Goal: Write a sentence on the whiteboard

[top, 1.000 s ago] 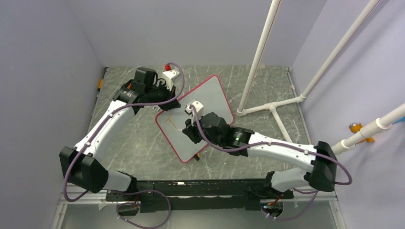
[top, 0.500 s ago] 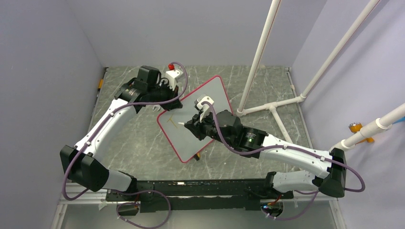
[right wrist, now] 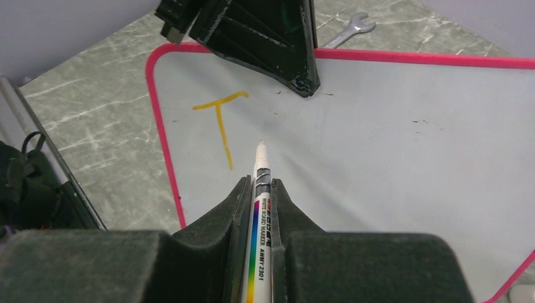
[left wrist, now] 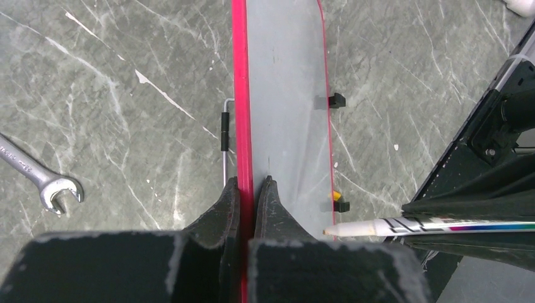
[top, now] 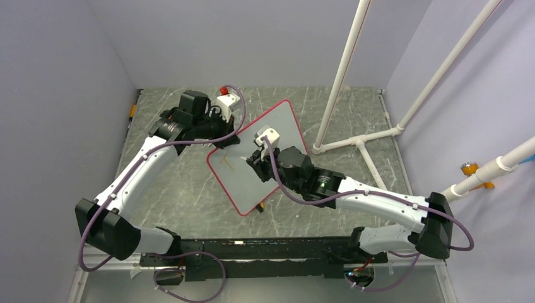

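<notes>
writing step, barely started. the whiteboard (top: 238, 184) sits mid tabletop (top: 183, 189), turned like a diamond in the top view. left jaws are pinched narrow on its red frame at the board's 10 o'clock edge, bracing it. right jaws are closed on the marker (right wrist: 260, 196), whose tip points to 12 o'clock in the right wrist view.

of the sentence (right wrist: 222, 126) only one orange-yellow "t" shows, near the board's 9 o'clock corner from above. the marker tip hangs just at 3 o'clock of the t's stem; i cannot tell if it touches the surface.

i judge the first letter done and the second about to start, so most of the task is left. next move as i see it: tip down onto the board just beside the stem, light pressure, a small round stroke, no overlap with the t. the left side has to hold firm so the board doesn't skid.

a wrench (left wrist: 39, 180) lies on the tabletop at 9 o'clock of the left jaws, well apart from the board and not in the way.
</notes>
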